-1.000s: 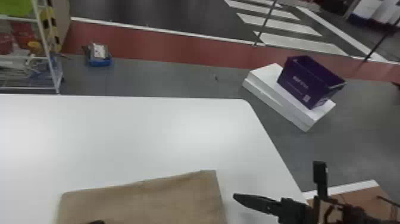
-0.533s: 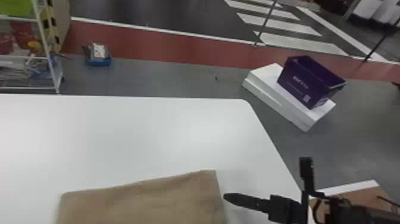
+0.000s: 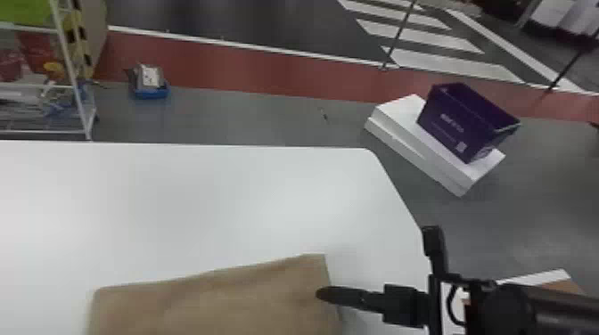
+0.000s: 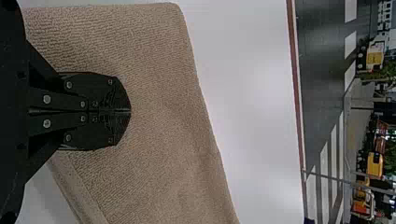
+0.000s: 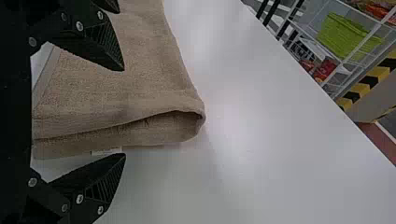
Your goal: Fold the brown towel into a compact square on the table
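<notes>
Brown ribbed cloth towel [image 4: 159, 60] is on the smooth white table [image 3: 187, 200], at the near side in the head view, already in layers. It reads as a partly folded strip, so the next fold probably starts from the end at your right gripper [image 5: 124, 113]. That gripper is wide, nothing clamped, with the loose folded end lying between its two fingers in the right wrist view. Your left gripper [image 4: 130, 111] has its fingers pressed together over the towel; you can't tell if it touches the cloth or pinches any.

Risks: the layers gape at the rounded corner, so if you close too high you may catch only the top layer and peel the fold apart. Too low, and the lower finger could scrape the table or shove the end into a bunch. The small white label [image 5: 106, 151] pokes out at that edge; grab by it and the pull goes crooked. If the left gripper isn't really bearing down, the whole towel could slide when you lift the right end. If it does press, it may sit in the way of the fold and need to clear out first. Layers look slightly skewed, so an uncorrected fold likely ends lopsided, not square.
</notes>
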Motion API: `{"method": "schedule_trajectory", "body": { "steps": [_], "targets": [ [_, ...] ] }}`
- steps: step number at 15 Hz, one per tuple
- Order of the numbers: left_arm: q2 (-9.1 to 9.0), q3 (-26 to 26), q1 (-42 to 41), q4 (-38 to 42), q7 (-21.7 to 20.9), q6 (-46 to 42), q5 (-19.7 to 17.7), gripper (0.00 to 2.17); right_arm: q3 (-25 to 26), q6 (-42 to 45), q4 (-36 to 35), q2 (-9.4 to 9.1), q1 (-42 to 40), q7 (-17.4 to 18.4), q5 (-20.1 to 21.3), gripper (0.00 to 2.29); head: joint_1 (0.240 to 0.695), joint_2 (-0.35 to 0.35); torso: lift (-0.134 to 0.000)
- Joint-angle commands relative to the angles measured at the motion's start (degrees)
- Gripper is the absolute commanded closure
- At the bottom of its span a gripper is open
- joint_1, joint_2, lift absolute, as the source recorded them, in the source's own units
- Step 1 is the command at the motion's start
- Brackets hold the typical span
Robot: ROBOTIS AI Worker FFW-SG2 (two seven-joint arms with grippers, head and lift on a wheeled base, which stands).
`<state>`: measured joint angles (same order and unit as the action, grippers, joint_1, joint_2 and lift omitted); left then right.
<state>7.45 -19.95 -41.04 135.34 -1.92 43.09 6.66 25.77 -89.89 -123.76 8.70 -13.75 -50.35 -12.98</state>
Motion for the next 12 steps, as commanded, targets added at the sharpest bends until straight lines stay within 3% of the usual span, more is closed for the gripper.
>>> {"method": "schedule_trajectory", "body": {
  "steps": [1, 8, 12],
  "targets": [
    [0.02, 0.0, -0.01, -0.16, -0.01, -0.41, 0.02, 1.63, -1.25, -0.19, 0.27, 0.08, 1.54, 0.25, 1.56, 0.28, 0.695, -0.325, -0.124],
    [0.02, 0.17, 0.26, -0.42, -0.28, -0.76, -0.07, 1.63, -2.92, -0.19, 2.64, 1.31, 4.17, 0.17, 2.43, 0.47, 0.695, -0.315, -0.124],
    [0.02, 0.35, 0.26, -0.42, -0.28, -0.76, -0.07, 1.63, -3.71, -0.19, 2.73, 1.4, 4.44, 0.25, 3.05, 0.47, 0.695, -0.306, -0.124]
  ]
}}
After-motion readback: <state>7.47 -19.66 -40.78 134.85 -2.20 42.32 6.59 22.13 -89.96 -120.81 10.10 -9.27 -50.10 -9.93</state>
